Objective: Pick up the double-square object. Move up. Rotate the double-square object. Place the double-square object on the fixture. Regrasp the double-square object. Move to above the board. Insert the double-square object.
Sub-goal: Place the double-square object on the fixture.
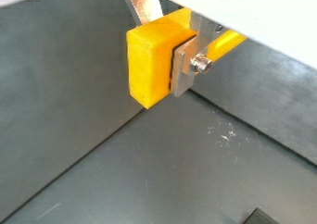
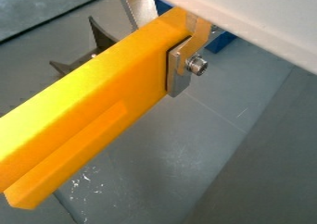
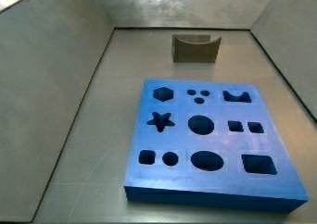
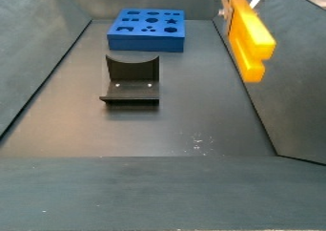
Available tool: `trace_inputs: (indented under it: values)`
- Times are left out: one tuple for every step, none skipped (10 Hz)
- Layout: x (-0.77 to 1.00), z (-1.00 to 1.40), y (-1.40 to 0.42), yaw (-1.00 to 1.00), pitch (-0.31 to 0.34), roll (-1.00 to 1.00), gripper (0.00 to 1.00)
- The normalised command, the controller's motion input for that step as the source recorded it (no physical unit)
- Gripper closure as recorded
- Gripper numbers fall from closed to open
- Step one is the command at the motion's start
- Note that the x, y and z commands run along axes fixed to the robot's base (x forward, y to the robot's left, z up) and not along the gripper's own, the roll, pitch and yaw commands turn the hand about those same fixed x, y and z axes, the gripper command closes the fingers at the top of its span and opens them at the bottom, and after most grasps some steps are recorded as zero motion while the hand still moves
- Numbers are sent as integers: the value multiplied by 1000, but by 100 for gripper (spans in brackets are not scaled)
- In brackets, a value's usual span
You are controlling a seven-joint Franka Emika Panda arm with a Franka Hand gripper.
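Yellow block point(image 4: 250, 36) hangs high in the air, long way down | gripper point(image 2: 186, 61) pinches its top end | dark fixture point(image 4: 132, 79) and blue board point(image 4: 148, 29) sit far below it

The claw point(image 4: 242, 3) hangs high — fingers point(image 2: 181, 68) clamped on the yellow block point(image 4: 250, 39).

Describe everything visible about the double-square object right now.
The double-square object is a long, matte yellow-orange block with a groove running along one face toward its far end, seen in a wrist view. It hangs in the air near the enclosure's side wall, clear of the floor, gripped near one end by the claw, whose silver finger presses flat against its side. Nothing else touches it.
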Motion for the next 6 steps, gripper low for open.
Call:
trace_inputs:
  values:
    - [-4, 167, 3, 29, 82, 120, 100]
    - [1000, 204, -202, -91, -501, -387, 100]
    - [1000, 200, -202, -89, -490, -392, 100]
    - [1000, 182, -189, -80, -403, -382, 100]
    - [1000, 160, -166, -67, -258, -325, 100]
    - [1000, 147, -154, -51, -156, -255, 100]
